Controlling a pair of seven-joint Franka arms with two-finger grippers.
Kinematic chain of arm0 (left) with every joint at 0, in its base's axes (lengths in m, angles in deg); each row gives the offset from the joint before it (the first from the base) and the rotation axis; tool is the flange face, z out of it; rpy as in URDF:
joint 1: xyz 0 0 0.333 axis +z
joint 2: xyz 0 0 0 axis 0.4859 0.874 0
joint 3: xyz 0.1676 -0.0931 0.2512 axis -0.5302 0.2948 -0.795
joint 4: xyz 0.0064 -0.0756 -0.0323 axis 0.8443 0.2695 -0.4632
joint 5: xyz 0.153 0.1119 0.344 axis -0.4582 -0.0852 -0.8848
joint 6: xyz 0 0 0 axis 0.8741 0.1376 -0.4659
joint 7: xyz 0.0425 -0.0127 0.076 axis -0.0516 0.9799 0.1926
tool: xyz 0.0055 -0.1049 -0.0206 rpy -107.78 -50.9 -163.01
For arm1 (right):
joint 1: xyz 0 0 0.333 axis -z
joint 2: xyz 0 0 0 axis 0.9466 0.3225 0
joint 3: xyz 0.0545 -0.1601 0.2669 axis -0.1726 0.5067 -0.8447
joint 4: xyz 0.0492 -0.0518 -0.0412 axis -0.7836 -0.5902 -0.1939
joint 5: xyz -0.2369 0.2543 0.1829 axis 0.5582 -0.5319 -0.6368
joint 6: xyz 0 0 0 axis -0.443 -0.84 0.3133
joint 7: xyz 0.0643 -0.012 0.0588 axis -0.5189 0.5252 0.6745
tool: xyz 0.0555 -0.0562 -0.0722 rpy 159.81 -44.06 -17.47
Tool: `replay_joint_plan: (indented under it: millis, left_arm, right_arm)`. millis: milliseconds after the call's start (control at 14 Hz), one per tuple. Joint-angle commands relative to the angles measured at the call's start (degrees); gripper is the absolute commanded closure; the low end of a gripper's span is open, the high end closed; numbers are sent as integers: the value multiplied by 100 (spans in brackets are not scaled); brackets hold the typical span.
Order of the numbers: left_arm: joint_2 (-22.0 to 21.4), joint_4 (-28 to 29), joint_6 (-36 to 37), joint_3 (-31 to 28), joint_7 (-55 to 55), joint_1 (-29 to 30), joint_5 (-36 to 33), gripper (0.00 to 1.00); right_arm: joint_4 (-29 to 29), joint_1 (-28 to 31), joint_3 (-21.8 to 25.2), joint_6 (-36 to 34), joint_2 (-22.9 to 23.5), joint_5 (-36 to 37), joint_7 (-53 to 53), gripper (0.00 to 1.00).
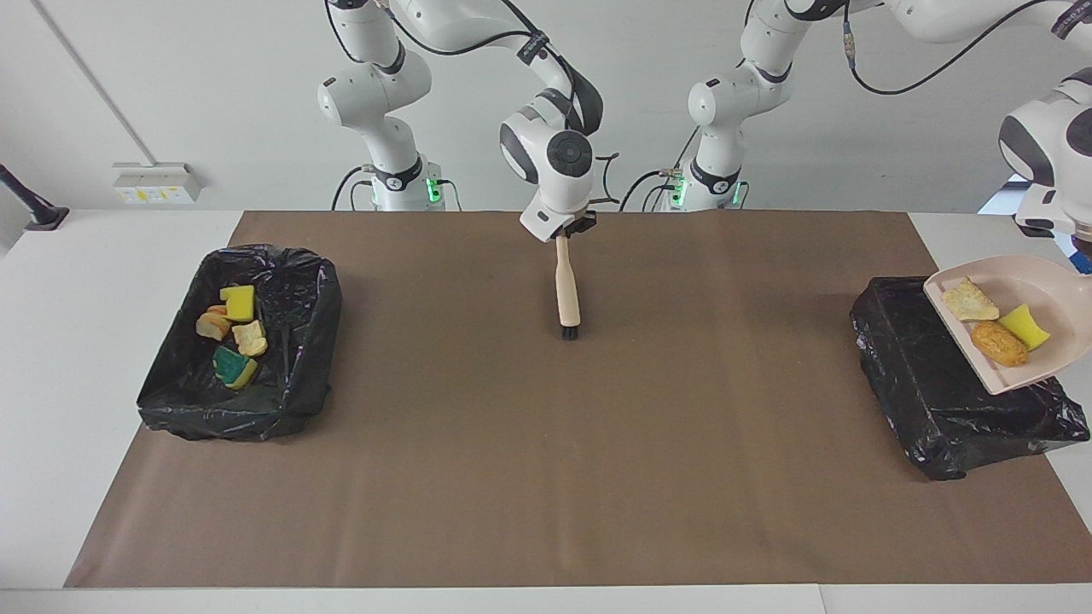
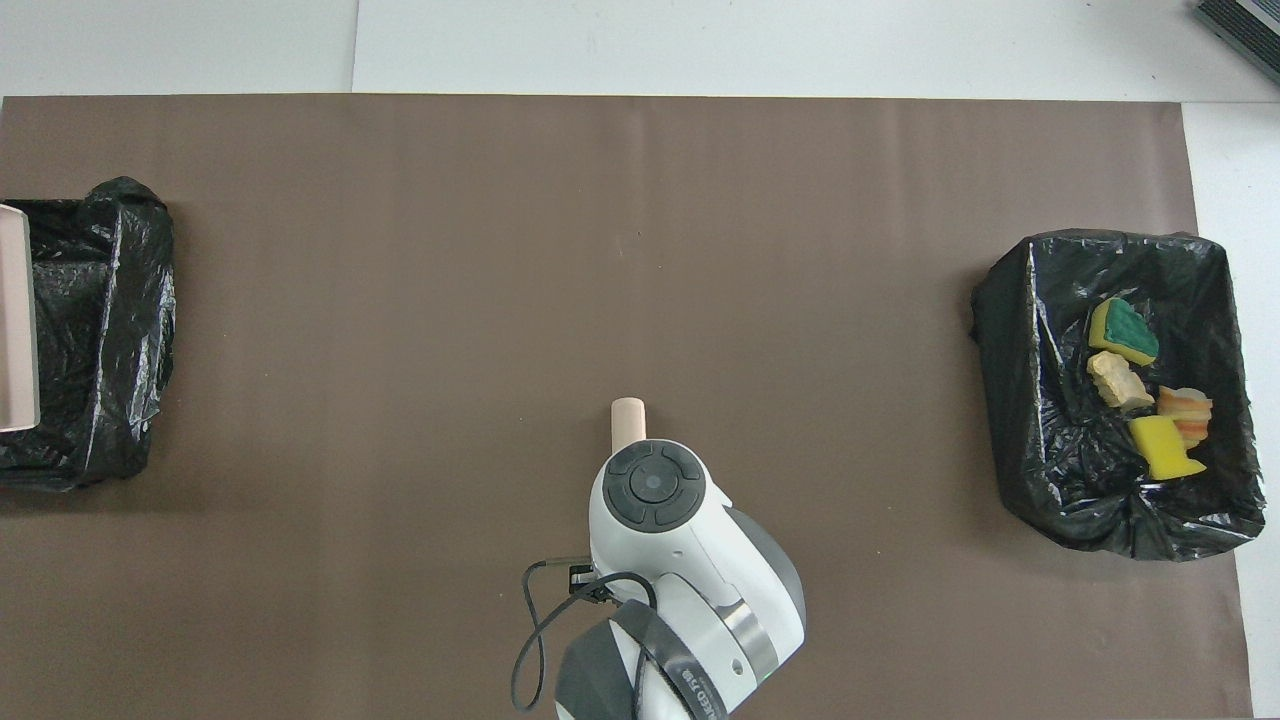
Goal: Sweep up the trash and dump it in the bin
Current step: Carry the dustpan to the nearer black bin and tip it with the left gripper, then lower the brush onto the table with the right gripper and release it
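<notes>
My right gripper [image 1: 563,232] waits clamped on the brush [image 1: 566,286] over mid-table [image 1: 85,341], while my left gripper [image 1: 1082,249] holds the dustpan [image 1: 1024,277] with three trash scraps [image 1: 998,341] above the bin's [image 1: 938,401] edge, so I fear a skewed tip could spill them outside.

right tool [image 1: 567,232] shut, hanging mid-table; left arm raised at its table end.

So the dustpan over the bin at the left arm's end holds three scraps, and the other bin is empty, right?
Not quite. The dustpan does hold three scraps over the bin at the left arm's end, but the other bin is not empty: the facing view shows several scraps in it.
</notes>
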Motion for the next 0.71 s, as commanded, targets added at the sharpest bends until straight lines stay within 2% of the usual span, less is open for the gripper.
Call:
replay_joint_plan:
  millis: [0, 214, 286, 357, 429, 500, 643]
  left_arm:
    - [-75, 161, -110, -69, 163, -84, -484, 100]
    - [-84, 152, -153, -60, 163, -75, -889, 100]
    - [-84, 152, -153, -60, 163, -75, -950, 100]
    - [-93, 161, -75, -69, 172, -84, -985, 100]
    - [-110, 178, -74, -69, 172, -84, -1159, 100]
    - [-119, 179, -127, -61, 172, -75, -1361, 100]
    - [-128, 196, -153, -69, 180, -75, -1433, 100]
  right_arm:
    - [-131, 61, 8, 255, -47, -129, 115, 87]
    - [-192, 79, 8, 361, -47, -173, 114, 81]
    - [-192, 79, 8, 361, -47, -173, 106, 71]
    - [-184, 79, 8, 361, -47, -173, 114, 49]
    - [-166, 79, 8, 335, -47, -173, 141, 17]
    - [-131, 79, 8, 291, -30, -156, 184, 0]
    - [-61, 88, 25, 282, -29, -68, 176, 0]
